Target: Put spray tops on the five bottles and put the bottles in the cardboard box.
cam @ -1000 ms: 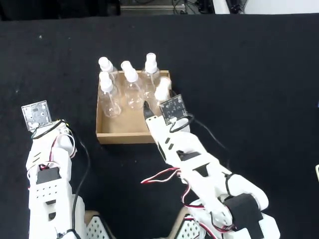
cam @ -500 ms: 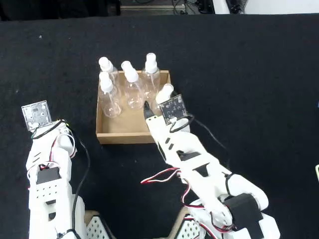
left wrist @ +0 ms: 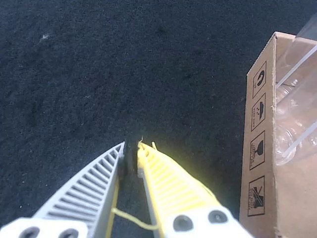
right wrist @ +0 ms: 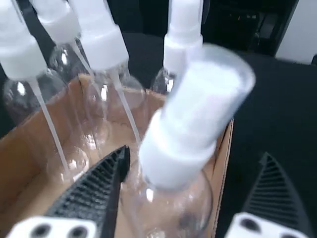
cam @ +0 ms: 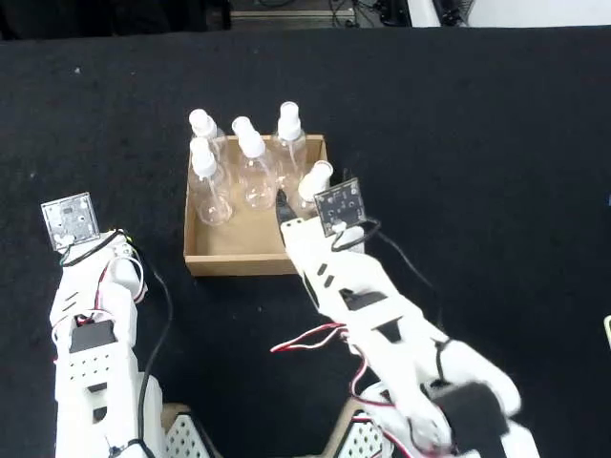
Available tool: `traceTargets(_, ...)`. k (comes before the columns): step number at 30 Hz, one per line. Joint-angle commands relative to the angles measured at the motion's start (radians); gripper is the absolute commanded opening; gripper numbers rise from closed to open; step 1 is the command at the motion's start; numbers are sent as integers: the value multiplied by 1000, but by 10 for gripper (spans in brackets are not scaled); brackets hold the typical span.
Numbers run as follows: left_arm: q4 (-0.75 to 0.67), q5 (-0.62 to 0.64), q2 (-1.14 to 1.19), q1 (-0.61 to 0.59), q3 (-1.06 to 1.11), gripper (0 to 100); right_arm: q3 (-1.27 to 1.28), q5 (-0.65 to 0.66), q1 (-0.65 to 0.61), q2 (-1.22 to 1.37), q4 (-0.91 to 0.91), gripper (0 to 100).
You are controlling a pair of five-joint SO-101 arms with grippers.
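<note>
The cardboard box holds five clear bottles with white spray tops. Three stand at its far side, such as one at the back right, and one stands at the left. The fifth bottle leans at the box's right wall. My right gripper is open around this leaning bottle, one black finger on each side, apart from it. My left gripper is shut on nothing, low over the black table left of the box.
Black cloth covers the whole table. The box's near half is bare cardboard floor. Red and white cables trail by the right arm's base.
The right arm has shifted slightly toward the box's right wall, and the leaning bottle's top has tipped a little further right. The left arm has not moved.
</note>
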Motion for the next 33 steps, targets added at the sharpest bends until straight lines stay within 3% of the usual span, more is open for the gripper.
traceTargets(1,-23,-2,-20,-10,-13,30,-10,-9,-6,-157,107,347)
traceTargets(10,-23,-2,-20,-8,-13,30,-173,-6,28,-429,433,350)
traceTargets(20,-23,-2,-18,-8,-2,30,-489,-8,224,-550,829,339)
traceTargets(22,-17,-2,-18,-12,1,30,-504,-9,285,-590,914,276)
traceTargets(26,15,-3,-20,-13,-8,30,-475,-3,422,-670,1045,28)
traceTargets(30,169,-3,-61,-12,-67,30,-338,-3,523,-717,1066,47)
traceTargets(33,249,-3,-158,-4,-61,30,-234,-3,565,-742,1079,8)
